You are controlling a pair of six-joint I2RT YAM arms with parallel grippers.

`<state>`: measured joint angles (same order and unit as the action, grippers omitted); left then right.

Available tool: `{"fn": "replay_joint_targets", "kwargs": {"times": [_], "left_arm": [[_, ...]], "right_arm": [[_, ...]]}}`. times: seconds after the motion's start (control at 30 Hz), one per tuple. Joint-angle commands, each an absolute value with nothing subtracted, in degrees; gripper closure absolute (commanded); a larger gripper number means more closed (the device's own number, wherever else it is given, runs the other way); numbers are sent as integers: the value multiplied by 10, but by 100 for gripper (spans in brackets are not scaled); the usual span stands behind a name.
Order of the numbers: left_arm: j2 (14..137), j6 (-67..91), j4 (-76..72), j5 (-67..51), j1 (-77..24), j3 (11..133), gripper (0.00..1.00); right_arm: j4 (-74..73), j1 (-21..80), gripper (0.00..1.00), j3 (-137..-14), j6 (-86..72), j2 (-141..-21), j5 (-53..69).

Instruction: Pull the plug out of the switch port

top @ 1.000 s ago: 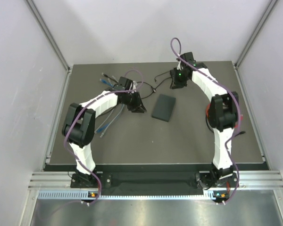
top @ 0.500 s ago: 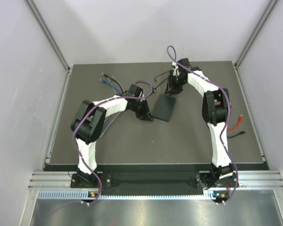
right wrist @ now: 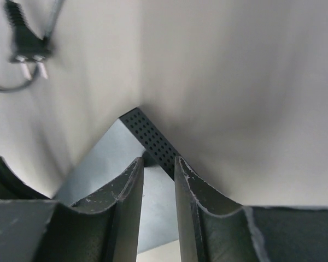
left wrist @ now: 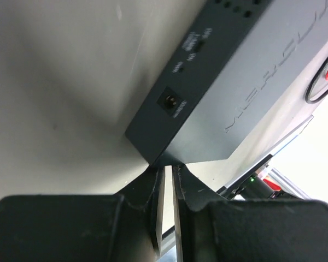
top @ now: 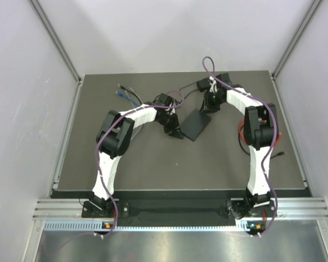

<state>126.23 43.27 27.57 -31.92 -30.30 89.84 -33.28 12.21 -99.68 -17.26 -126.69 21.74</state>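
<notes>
The dark grey surface (top: 126, 169) sits between pale walls. The flat dark grey rectangular switch (top: 195, 125) lies just right of centre in the overhead frame. My right hand (right wrist: 159, 164) is clamped on its perforated upper corner. My left hand (left wrist: 166, 173), fingers nearly together, sits at its lower-left corner.

switch (left wrist: 229, 76): cut by top and right edges | sockets: hidden | black plug (right wrist: 23, 38): blurred
</notes>
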Motion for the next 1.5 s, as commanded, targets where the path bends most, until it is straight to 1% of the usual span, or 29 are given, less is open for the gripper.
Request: {"fn": "replay_joint_targets", "kwargs": {"times": [0.0,0.17,0.37,0.67,0.73,0.77,0.83,0.87,0.9,1.1,1.17,1.2,1.27,1.33,1.37,1.4,1.43,1.47], "left_arm": [[1291,419,228,-287,-299,964,85],[1317,424,205,-308,-300,993,84],[1345,430,172,-347,-303,1030,84],[1354,429,165,-353,-301,1052,83],[1345,419,184,-342,-301,1049,82],[1340,411,193,-335,-301,1049,80],[1315,368,225,-317,-301,1046,77],[1304,352,232,-304,-301,1043,72],[1295,323,240,-300,-300,1041,70],[1213,250,297,-265,-290,1003,63],[1175,230,317,-259,-285,989,62],[1162,209,327,-256,-283,982,61],[1122,189,345,-255,-279,961,58],[1079,167,366,-249,-279,933,54],[1062,165,364,-250,-275,919,49],[1046,170,351,-251,-274,886,47],[1014,179,341,-252,-272,869,40],[997,205,330,-256,-266,848,17]], "right_arm": [[-357,137,73,-919,-175,-1188,234],[-329,136,73,-831,-212,-1113,221],[-287,137,73,-769,-262,-1067,244],[-312,132,73,-773,-243,-1056,225],[-328,127,71,-785,-232,-1063,213],[-340,125,70,-798,-227,-1062,207],[-364,119,66,-815,-219,-1061,171],[-374,118,64,-830,-208,-1059,155],[-399,116,62,-838,-200,-1058,127],[-465,113,50,-886,-147,-1035,48],[-474,113,50,-896,-139,-1029,42],[-480,114,47,-897,-139,-1026,41],[-492,114,45,-897,-145,-1014,48],[-491,119,35,-871,-162,-989,56],[-479,121,30,-858,-170,-977,56],[-472,122,14,-842,-177,-966,56],[-465,128,0,-809,-193,-945,56],[-458,130,0,-794,-199,-934,56]]}}
